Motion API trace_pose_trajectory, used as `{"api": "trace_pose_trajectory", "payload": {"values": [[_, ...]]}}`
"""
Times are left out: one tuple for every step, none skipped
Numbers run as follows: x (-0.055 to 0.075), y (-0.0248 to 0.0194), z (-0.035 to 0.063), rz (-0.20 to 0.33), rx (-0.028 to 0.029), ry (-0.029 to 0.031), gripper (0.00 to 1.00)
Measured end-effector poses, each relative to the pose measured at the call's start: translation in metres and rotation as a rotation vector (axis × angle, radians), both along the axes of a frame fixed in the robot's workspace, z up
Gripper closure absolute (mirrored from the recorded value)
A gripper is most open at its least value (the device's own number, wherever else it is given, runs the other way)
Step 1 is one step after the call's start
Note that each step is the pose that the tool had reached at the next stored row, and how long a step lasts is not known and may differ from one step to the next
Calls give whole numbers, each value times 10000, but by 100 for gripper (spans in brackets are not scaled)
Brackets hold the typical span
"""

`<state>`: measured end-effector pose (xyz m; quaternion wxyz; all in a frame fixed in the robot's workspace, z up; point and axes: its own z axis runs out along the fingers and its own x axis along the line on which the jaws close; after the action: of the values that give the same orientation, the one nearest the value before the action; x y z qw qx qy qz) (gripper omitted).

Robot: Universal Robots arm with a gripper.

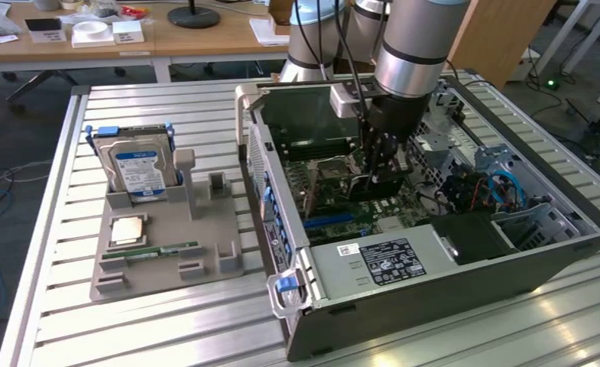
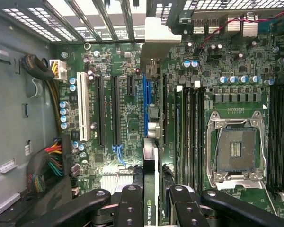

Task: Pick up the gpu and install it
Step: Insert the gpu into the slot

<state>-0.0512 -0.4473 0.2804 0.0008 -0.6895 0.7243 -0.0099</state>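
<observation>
My gripper (image 1: 373, 183) reaches down into the open computer case (image 1: 310, 306) and is shut on the gpu (image 1: 371, 189), a dark card held upright over the motherboard. In the wrist view the gpu (image 2: 150, 165) shows edge-on between my black fingers (image 2: 132, 208), running away from the gripper (image 2: 154, 191) to its silver end bracket (image 2: 157, 38) at the case's rear slot openings. The card's lower edge lies along the blue expansion slot (image 2: 145, 104); whether it is seated in the slot I cannot tell.
A grey parts holder (image 1: 213, 260) at the exterior view's left carries a silver hard drive with blue label (image 1: 137, 170), a processor (image 1: 128, 229) and a RAM stick (image 1: 162, 250). Inside the case are black slots (image 2: 114, 109), the processor socket (image 2: 236, 149) and cable bundles (image 2: 52, 161).
</observation>
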Motion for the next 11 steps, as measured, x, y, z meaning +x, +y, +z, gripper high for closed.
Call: {"api": "trace_pose_trajectory", "payload": {"values": [[0,0,0,-1,0,1,74],[0,0,0,-1,0,0,74],[0,0,0,-2,0,0,74],[0,0,0,-1,1,0,74],[0,0,-1,-2,1,0,74],[-1,0,-1,-2,1,0,74],[-8,1,-1,-4,2,0,74],[-17,1,-2,-3,4,-1,74],[-31,1,-3,-1,3,0,74],[-47,1,-3,-1,2,0,74],[-63,0,-3,0,1,1,74]]}}
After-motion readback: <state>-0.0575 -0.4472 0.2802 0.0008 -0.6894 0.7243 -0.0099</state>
